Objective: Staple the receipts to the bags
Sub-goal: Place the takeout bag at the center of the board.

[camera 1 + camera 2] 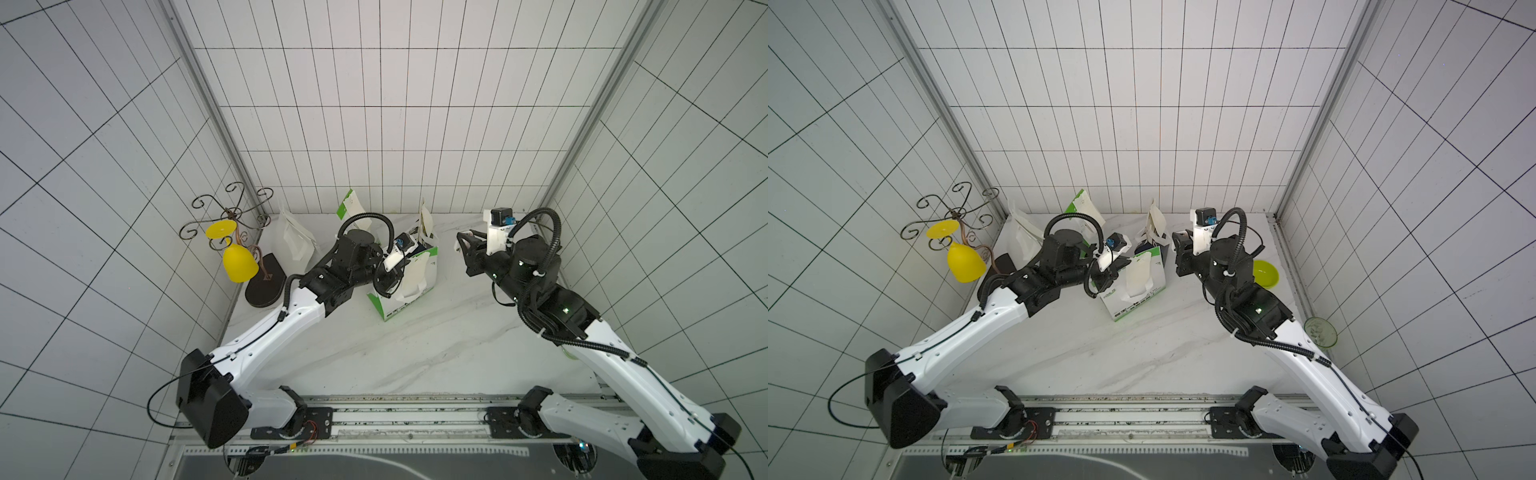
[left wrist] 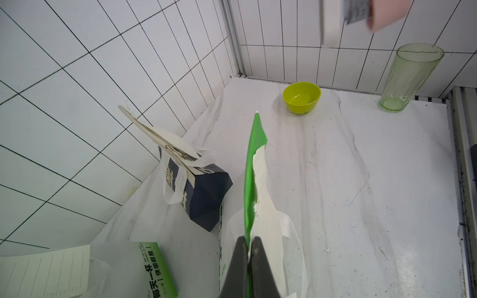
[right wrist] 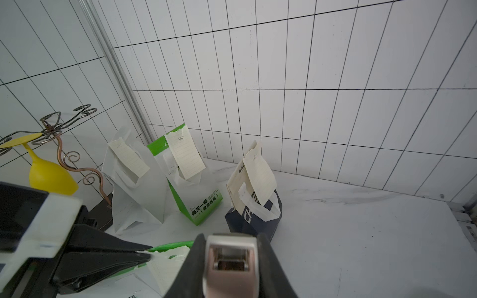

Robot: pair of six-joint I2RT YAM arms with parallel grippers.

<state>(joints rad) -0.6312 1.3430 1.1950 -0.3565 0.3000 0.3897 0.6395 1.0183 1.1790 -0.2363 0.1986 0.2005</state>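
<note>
Front bag point(image 1: 428, 270), white and green, stands near the middle of the counter point(image 1: 415, 365), closer to its back edge than to its front edge. The left gripper point(image 2: 249, 247), jaws pressed fully together, pinches the bag's folded green top edge along with the front receipt point(image 2: 265, 206), whose torn end lies against that edge. The right gripper point(image 3: 232, 242) is clamped around a stapler point(image 3: 231, 268), silver nose forward and aimed toward the pinched edge. In both top views it hangs on the right arm's side of the front bag, near it but apart.

Three more bags line the back edge. The white bag point(image 3: 139, 203) is nearest the back-left corner, the rear green bag point(image 3: 204, 203) stands just beside it, and the navy bag point(image 3: 240, 227) is just behind the front bag. A strip hangs from the top of each: white-bag receipt point(image 3: 129, 158), green-bag receipt point(image 3: 184, 154), navy-bag receipt point(image 3: 259, 175).

Bare marble runs from the front bag to the counter's front edge. A wire rack point(image 1: 226, 212) with a hanging yellow goblet point(image 1: 237, 262) fills the back-left corner. A lime bowl point(image 2: 301, 98) sits near the right edge, just beside the right arm. A green glass point(image 1: 1320, 331) stands at the right edge, nearer the front.
</note>
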